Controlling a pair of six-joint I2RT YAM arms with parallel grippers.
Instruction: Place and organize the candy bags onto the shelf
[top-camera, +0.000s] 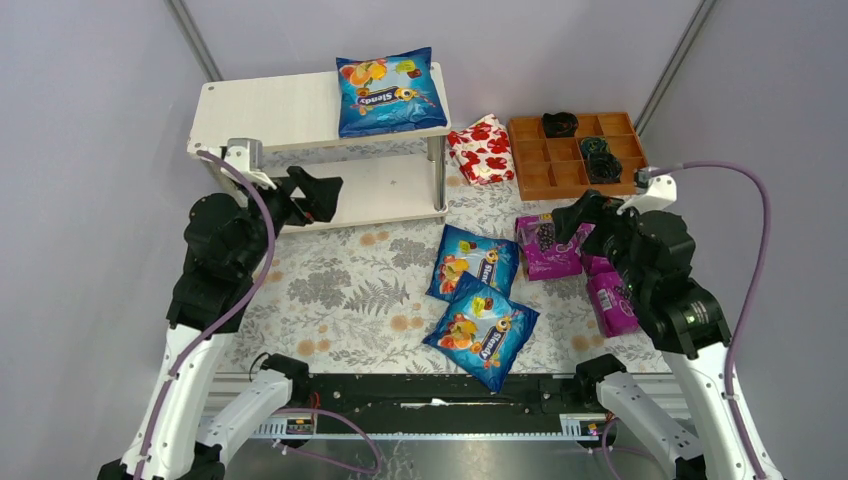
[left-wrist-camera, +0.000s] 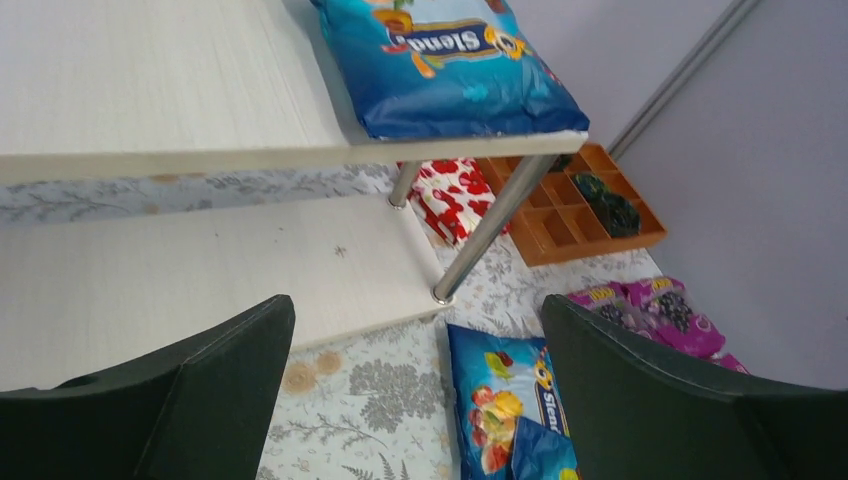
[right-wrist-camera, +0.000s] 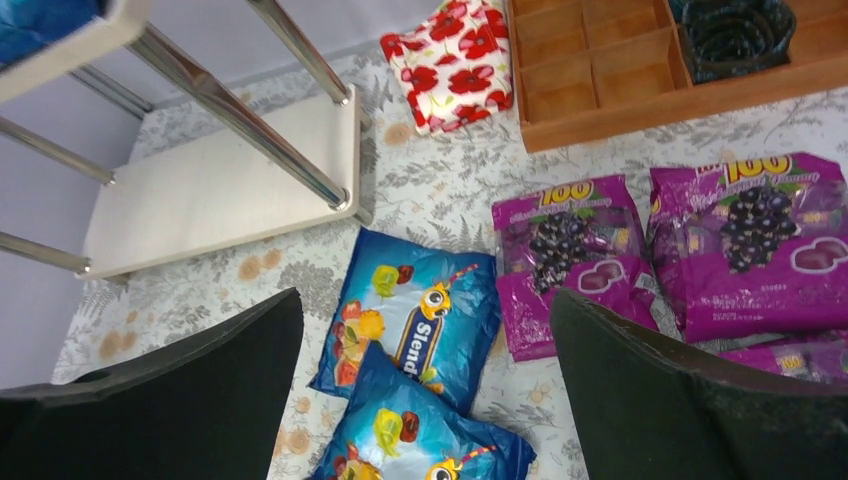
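The nearest glossy blue candy bag (top-camera: 481, 331), overlapping its twin (top-camera: 474, 262) on the floral worktop (top-camera: 340, 290), best goes first, the wide-open, empty left hand (top-camera: 325, 198) laying it beside the blue bag (top-camera: 390, 92) atop the cream wooden shelf (top-camera: 270, 110).

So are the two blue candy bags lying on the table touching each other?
Touching. The right wrist view shows the nearer blue bag overlapping the lower edge of the farther blue bag, with no gap between them; the top view agrees.
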